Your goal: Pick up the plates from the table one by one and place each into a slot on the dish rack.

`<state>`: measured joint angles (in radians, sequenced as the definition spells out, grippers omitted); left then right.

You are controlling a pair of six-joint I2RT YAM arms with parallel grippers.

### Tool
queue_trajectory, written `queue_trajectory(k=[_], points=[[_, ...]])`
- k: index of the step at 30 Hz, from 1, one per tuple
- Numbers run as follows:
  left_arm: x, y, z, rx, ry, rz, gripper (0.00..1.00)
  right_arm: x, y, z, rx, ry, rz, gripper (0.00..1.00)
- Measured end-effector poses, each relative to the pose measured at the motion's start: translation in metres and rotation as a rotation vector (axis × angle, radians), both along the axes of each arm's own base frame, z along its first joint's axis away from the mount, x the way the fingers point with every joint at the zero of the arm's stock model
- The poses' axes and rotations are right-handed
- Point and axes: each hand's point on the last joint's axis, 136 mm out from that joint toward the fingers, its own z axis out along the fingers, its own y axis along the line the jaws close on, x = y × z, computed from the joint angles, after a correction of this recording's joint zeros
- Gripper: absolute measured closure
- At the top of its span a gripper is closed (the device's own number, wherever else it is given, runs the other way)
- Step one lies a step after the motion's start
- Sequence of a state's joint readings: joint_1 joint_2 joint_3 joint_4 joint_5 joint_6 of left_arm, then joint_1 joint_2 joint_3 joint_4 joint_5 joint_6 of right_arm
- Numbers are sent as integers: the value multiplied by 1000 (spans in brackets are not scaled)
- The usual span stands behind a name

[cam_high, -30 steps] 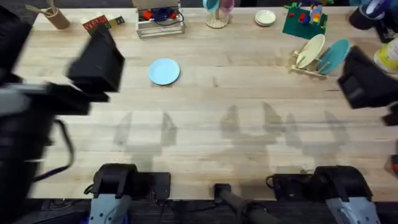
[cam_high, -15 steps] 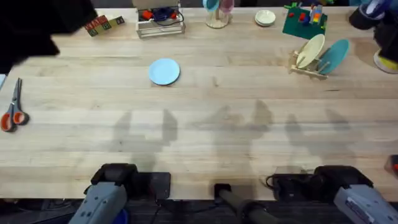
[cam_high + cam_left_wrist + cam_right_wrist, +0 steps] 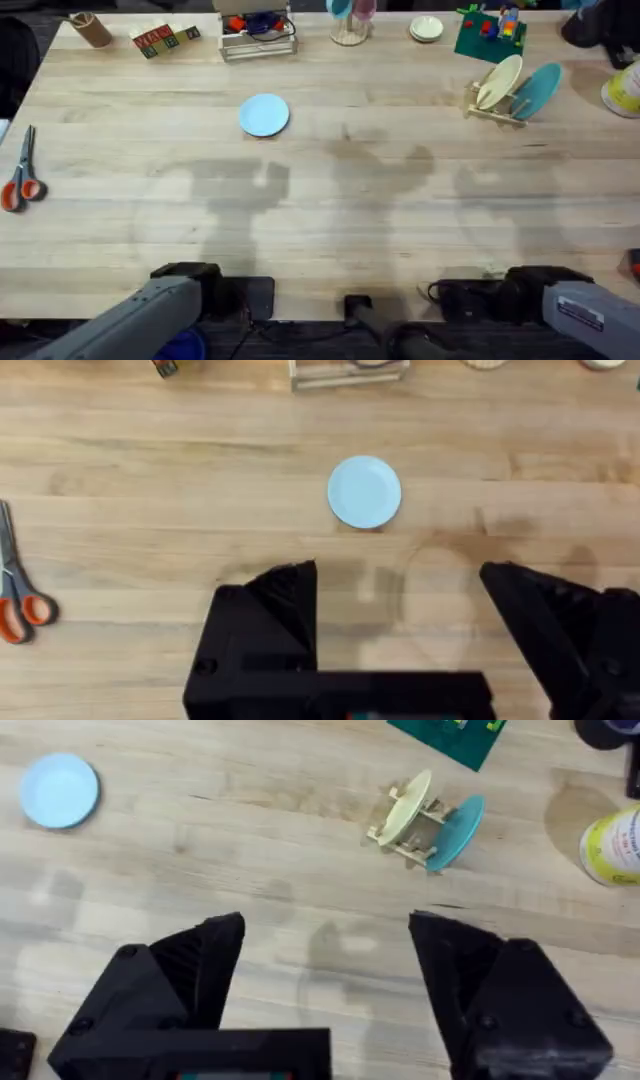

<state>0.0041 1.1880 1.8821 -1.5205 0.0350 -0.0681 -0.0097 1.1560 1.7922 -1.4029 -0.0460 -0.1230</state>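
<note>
A light blue plate (image 3: 265,114) lies flat on the table (image 3: 330,230), left of centre toward the far side. At the far right stands the dish rack (image 3: 490,110), with a cream plate (image 3: 498,82) and a teal plate (image 3: 537,90) leaning upright in its slots. In the left wrist view my left gripper (image 3: 398,575) hangs open high above the table, the blue plate (image 3: 364,492) beyond its fingers. My right gripper (image 3: 327,925) is open too, well above the boards, with the rack (image 3: 410,842) ahead and the blue plate (image 3: 60,790) far off to one side.
Orange-handled scissors (image 3: 20,178) lie near the left edge. Along the back edge are a cup (image 3: 90,28), letter blocks (image 3: 160,40), a wire basket (image 3: 258,38), a small pale dish (image 3: 426,28) and a green toy board (image 3: 490,35). A yellow container (image 3: 625,90) is right of the rack.
Both arms, large and dark over the table's left and right a second ago, have drawn back out of the overhead view. The scissors are now uncovered. No plate has moved.
</note>
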Motion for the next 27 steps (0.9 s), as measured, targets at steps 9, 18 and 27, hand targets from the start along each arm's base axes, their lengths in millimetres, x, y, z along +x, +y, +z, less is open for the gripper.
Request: queue_trajectory(k=[9,18,27], points=[[13,-1,-9,-4,52,-4,8,7,0,-6,-8,30,10,7],[13,-1,-10,-6,54,-3,231,7,0,-6,-10,29,12,7],[11,-1,-11,-5,66,-4,959,7,0,-6,-10,29,12,8]])
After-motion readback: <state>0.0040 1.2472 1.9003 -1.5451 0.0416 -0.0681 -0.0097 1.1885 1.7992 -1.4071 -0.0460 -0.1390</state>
